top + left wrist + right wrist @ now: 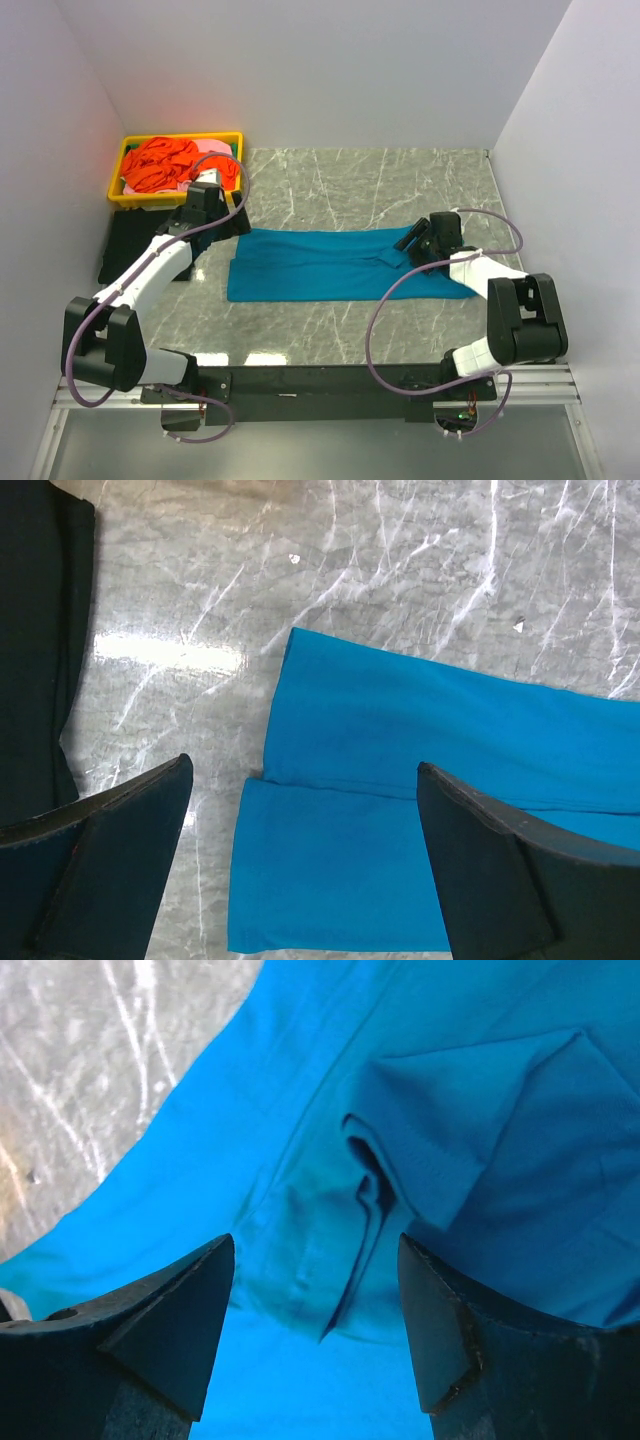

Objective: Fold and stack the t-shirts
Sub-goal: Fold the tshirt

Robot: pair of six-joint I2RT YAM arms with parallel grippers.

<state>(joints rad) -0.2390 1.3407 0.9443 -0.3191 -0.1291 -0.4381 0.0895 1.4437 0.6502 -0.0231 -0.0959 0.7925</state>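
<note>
Teal t-shirt (330, 265) below both parted jaws, seemingly untouched

One teal t-shirt (330, 265), one black t-shirt (125, 250), one yellow tray (160, 198).

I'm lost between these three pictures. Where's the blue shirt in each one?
Top view: blue shirt lies flat across the middle.
Left wrist: its folded end fills the lower right.
Right wrist: it fills nearly everything, with a rumpled fold at centre.
Shared landmark: the grey marble table, in all three.
</note>
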